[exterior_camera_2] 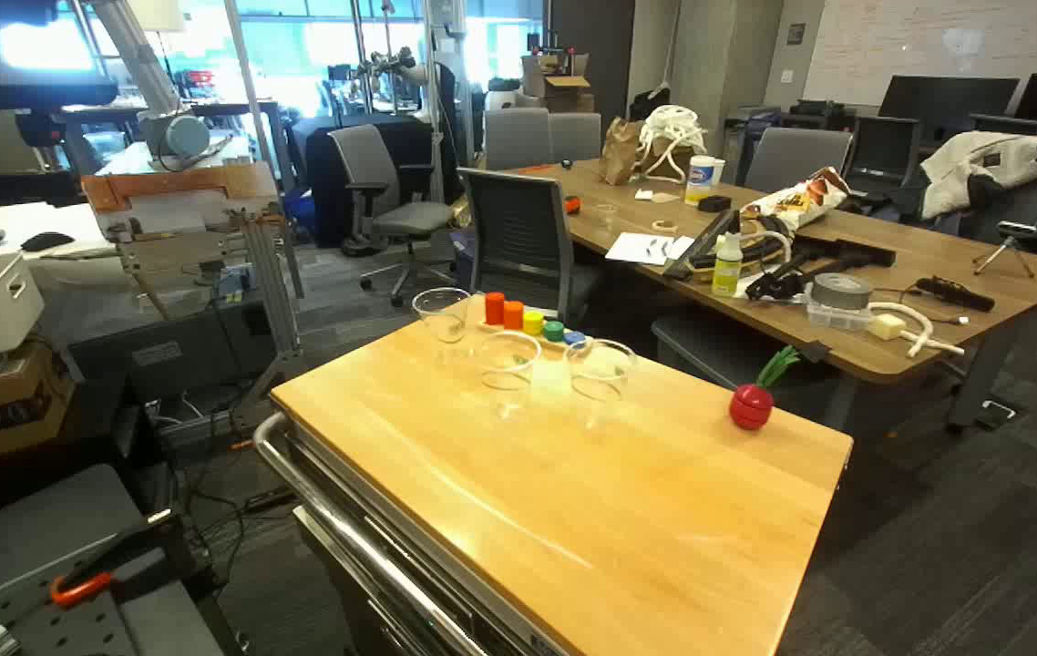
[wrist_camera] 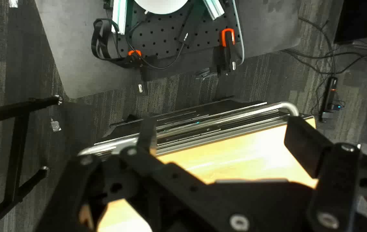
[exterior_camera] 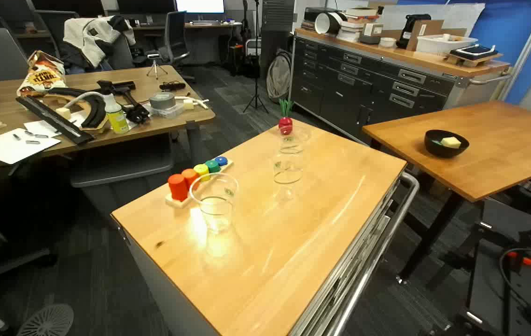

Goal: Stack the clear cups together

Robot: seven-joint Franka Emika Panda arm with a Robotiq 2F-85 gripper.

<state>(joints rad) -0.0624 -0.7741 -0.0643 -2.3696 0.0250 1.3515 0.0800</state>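
Three clear cups stand upright and apart on the wooden cart top. One clear cup [exterior_camera: 218, 212] [exterior_camera_2: 442, 319] is by the red end of the peg blocks. The two others are close together toward the middle; they show as a nearer cup [exterior_camera: 288, 171] and a farther cup [exterior_camera: 292, 143] in an exterior view, and side by side [exterior_camera_2: 508, 375] [exterior_camera_2: 599, 381] in an exterior view. My gripper [wrist_camera: 223, 137] is open and empty over the handle side of the cart in the wrist view. No cup shows there. The gripper does not show in either exterior view.
The cart top [exterior_camera: 265, 261] [exterior_camera_2: 646, 538] also holds a row of coloured blocks on a wooden base [exterior_camera: 179, 186] [exterior_camera_2: 514, 314] and a red toy radish [exterior_camera: 285, 125] [exterior_camera_2: 751, 406]. A metal handle [exterior_camera: 377, 261] [wrist_camera: 215, 122] runs along one edge. A black bowl [exterior_camera: 438, 148] sits on a neighbouring table.
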